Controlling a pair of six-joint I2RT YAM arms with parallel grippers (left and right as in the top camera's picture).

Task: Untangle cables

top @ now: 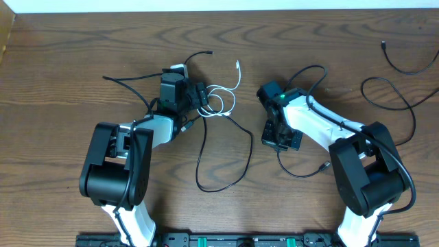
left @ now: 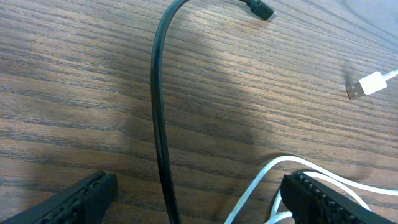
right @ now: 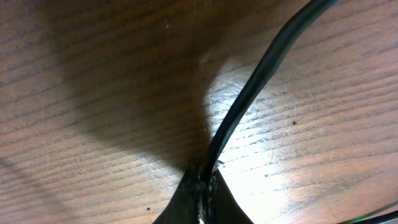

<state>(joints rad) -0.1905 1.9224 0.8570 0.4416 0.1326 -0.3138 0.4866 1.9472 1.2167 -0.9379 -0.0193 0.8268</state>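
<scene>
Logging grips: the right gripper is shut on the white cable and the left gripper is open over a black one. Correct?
No: the right wrist view shows the right gripper shut on a black cable, not the white cable. The left gripper is open over a second black cable.

Both arms reaching inward, left gripper (left: pixel 199 196) jaws apart, right gripper (right: pixel 202 190) jaws pinching black cable (right: pixel 261 81)

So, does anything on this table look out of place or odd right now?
Nothing is spilled or visibly damaged. The odd part is the tangle at the centre: the white cable lies looped together with a long black cable beside the left claw. A separate black cable lies alone at the far right.
</scene>
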